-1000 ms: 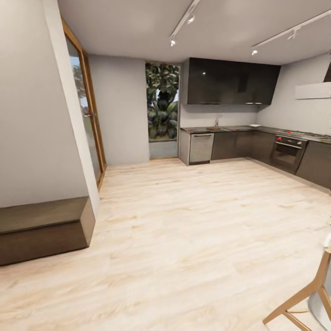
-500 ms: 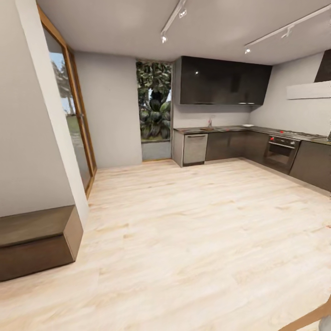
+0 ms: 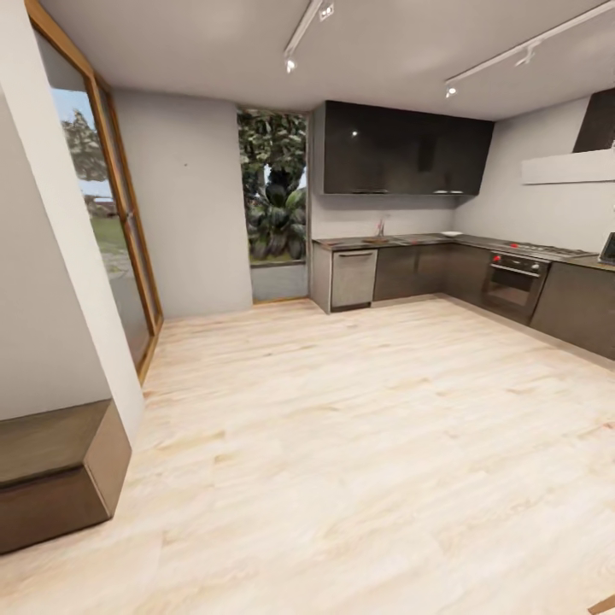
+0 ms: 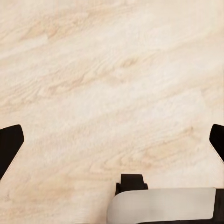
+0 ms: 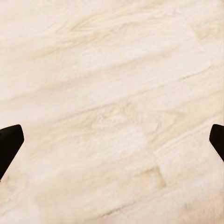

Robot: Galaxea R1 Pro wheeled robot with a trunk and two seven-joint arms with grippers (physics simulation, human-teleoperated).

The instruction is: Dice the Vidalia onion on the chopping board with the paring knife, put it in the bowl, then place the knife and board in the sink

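Far across the room, the grey countertop runs along the back wall over dark cabinets. A thin tap marks the sink, whose basin is too far off to make out. A small white shape further along the worktop looks like the bowl. The onion, chopping board and knife are hidden at this distance. My left gripper hangs open over the wooden floor, dark fingertips wide apart and nothing between them. My right gripper is open over floorboards too.
Pale wooden floor stretches to the kitchen. A low brown bench sits against the left wall beside a wood-framed glass door. A dishwasher and oven are set in the cabinets. A chair leg tip shows at the lower right.
The whole head picture has shifted: the camera has moved forward. The bench slid toward the left edge and the chair almost left the frame. Nothing in the room moved.
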